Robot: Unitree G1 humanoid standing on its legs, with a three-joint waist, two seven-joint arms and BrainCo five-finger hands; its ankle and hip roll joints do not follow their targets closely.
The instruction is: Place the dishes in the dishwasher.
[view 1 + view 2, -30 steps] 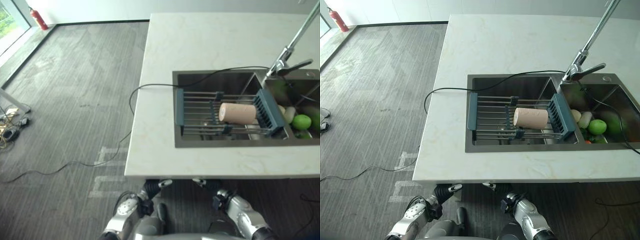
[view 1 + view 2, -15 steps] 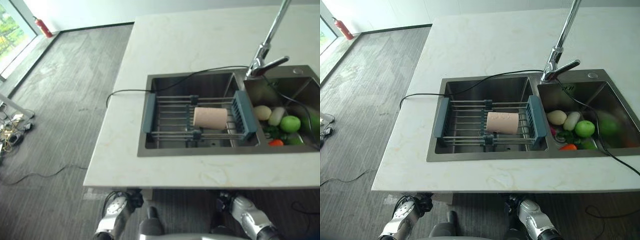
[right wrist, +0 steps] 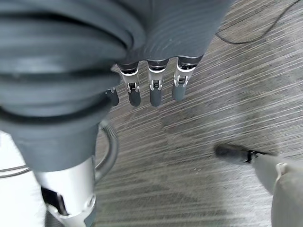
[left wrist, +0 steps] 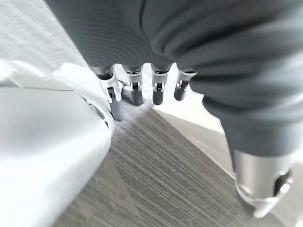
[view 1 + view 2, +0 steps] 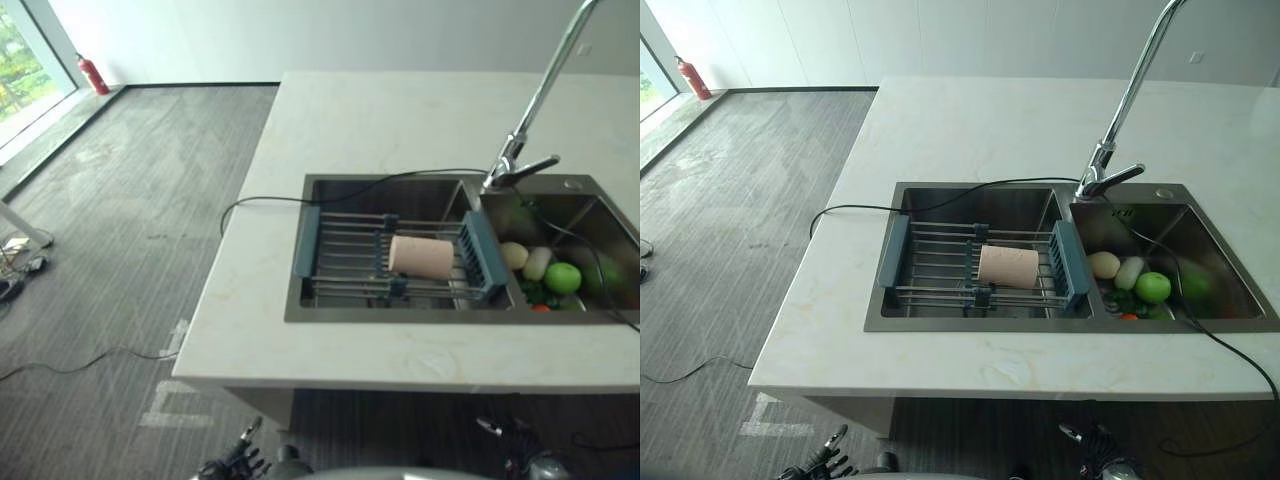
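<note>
Cup [image 5: 421,256] lies on its side on the sink rack [image 5: 400,258], well apart from both hands. Left hand [image 4: 142,87] and right hand [image 3: 151,90] hang low below the worktop [image 5: 330,130], fingers relaxed, holding nothing. Raise the right, grip round the cup's body, lift clear of the rack bars.

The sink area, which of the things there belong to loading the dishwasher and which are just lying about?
For the job:
beige cup, lying on its side on the blue drying rack over the left basin
left hand and right hand, both empty

Lying about:
green apple and other produce in the right basin
faucet
black cable
fire extinguisher
</note>
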